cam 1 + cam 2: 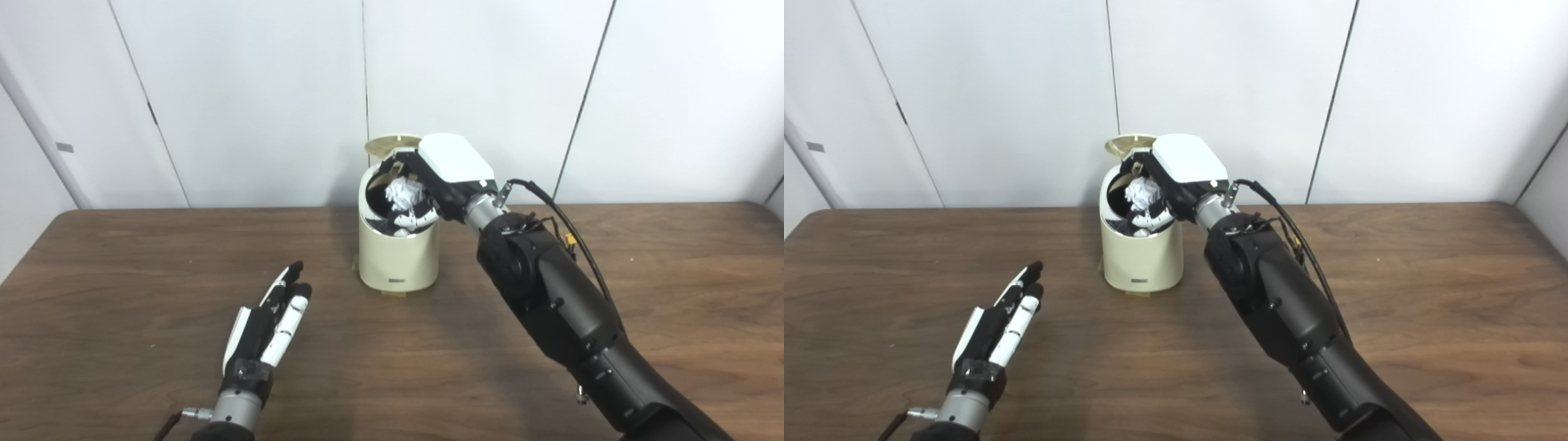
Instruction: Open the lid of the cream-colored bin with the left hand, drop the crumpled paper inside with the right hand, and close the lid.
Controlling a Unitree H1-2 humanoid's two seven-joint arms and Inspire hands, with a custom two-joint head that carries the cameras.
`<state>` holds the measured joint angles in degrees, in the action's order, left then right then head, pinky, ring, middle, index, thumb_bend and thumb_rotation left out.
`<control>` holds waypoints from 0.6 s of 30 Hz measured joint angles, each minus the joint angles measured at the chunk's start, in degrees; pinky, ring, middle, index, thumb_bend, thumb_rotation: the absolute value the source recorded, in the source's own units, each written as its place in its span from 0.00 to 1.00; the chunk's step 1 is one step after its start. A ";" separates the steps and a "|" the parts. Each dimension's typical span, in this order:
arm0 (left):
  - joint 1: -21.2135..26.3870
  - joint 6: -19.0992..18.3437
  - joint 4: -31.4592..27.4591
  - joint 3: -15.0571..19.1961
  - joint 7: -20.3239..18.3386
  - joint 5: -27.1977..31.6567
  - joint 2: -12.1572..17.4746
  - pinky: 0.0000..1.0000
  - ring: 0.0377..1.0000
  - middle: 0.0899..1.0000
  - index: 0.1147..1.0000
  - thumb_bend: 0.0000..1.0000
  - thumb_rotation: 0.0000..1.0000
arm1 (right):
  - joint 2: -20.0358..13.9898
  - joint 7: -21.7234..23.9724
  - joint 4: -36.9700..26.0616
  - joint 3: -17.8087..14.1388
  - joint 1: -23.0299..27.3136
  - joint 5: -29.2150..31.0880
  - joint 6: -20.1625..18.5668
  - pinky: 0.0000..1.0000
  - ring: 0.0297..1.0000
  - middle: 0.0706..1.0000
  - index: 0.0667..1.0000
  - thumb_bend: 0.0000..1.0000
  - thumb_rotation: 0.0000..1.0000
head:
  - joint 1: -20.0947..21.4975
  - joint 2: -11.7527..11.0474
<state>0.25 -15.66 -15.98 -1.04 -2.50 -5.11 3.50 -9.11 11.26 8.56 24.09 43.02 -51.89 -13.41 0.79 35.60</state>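
Right hand (pixel 429 184) of mine is parked over the mouth of the cream-colored round plastic bin (pixel 398 257), fingers curled around the crumpled white paper ball (pixel 401 194), which sits right at the opening, partly down past the rim. So it's pinching the paper, not yet let go as far as I can see. The bin stands toward the far edge of the brown wooden tabletop (pixel 122 275), roughly midway between its left and right edges, and its round tan lid (pixel 392 144) is flipped up behind my hand, standing more or less upright at the back of the rim.

My left hand (pixel 269 331) is flat and empty, fingers stretched out straight and close together, hovering low over the near left part of the tabletop. Its long axis points up and to the right, pretty much straight at the bin, but it's well apart from it.

What matters for what comes next, I reckon: the paper is directly above the hole, so dropping it just needs my fingers to loosen. After that the lid is the target, and it lies behind and above my right hand, so that hand is far nearer to it than the left.

Count: one bin, one lid, one paper ball, two hands.
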 measured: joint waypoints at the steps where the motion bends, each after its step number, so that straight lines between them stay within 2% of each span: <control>1: 0.00 0.18 0.00 0.02 -0.01 0.06 0.00 0.96 0.98 0.98 0.99 0.60 0.80 | 0.01 0.06 0.00 0.02 -0.02 0.03 0.00 0.27 0.35 0.47 0.68 0.86 0.17 | 0.00 0.00; 4: 0.00 0.48 0.00 0.04 0.00 0.09 0.00 0.95 0.97 0.98 0.98 0.60 0.80 | 0.01 0.25 -0.01 0.02 -0.01 0.11 -0.01 0.34 0.42 0.53 0.67 0.86 0.16 | 0.18 0.09; 18: 0.09 0.56 0.17 -0.03 0.00 0.03 -0.10 0.96 0.98 0.98 0.99 0.61 0.80 | -0.09 0.67 -0.02 -0.07 0.00 0.56 -0.03 0.43 0.51 0.59 0.64 0.86 0.16 | 0.18 0.18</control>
<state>0.34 -15.10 -15.81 -1.07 -2.50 -5.08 3.40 -9.20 11.94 8.54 24.02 43.02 -51.33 -13.44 0.97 35.77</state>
